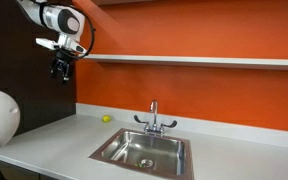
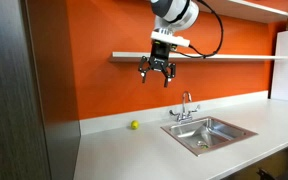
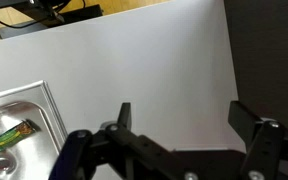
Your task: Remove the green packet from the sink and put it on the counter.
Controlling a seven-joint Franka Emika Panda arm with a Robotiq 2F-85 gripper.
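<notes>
Lying in the sink [image 3: 31,108], the green packet [image 3: 9,135].

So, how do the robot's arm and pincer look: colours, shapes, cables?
The arm has rounded white shells with black joint rings. A thin black cable loops beside it in an exterior view. The pincer is black; in the wrist view its two fingers are dark and angular, with silver screws. No markings are readable.
</notes>
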